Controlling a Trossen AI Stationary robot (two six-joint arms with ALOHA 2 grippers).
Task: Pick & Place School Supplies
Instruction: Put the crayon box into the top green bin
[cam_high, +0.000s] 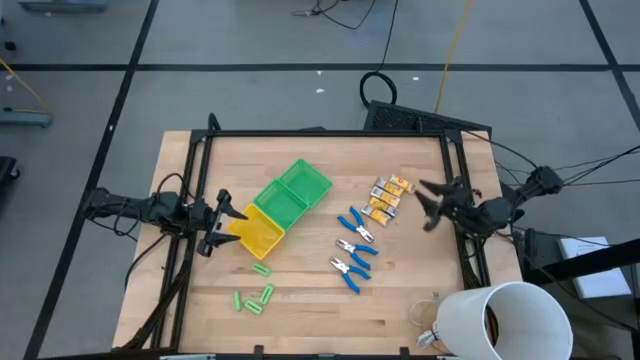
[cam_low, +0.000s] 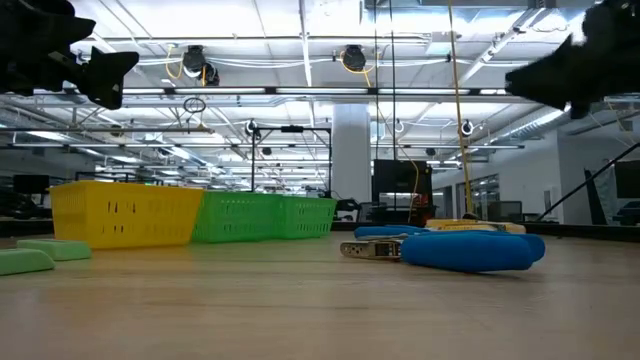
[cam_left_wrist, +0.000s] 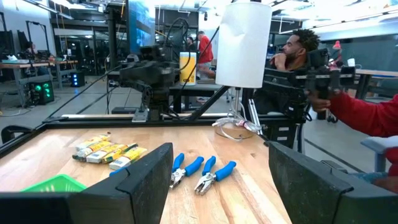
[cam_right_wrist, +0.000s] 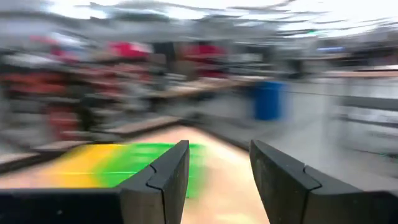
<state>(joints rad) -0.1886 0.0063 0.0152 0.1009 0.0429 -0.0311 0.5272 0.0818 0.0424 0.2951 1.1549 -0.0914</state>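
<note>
Several yellow-orange oblong pieces (cam_high: 388, 198) lie in a cluster right of centre; they also show in the left wrist view (cam_left_wrist: 109, 152). Three blue-handled tools (cam_high: 355, 247) lie flat just nearer, also seen low (cam_low: 470, 250). Several light-green short sticks (cam_high: 256, 292) lie toward the near-left. My left gripper (cam_high: 228, 215) hovers open at the yellow end of the green-and-yellow tray (cam_high: 282, 203). My right gripper (cam_high: 425, 205) hovers open just right of the yellow-orange pieces, facing the tray (cam_right_wrist: 124, 162). Both grippers are above the table and hold nothing.
A lamp with a big white shade (cam_high: 503, 322) stands at the table's near-right corner, with cables beside it. A black frame (cam_high: 320, 133) borders the table's far edge and sides. Beyond the table, a person (cam_left_wrist: 298, 46) sits and a red sleeve (cam_left_wrist: 367, 115) shows.
</note>
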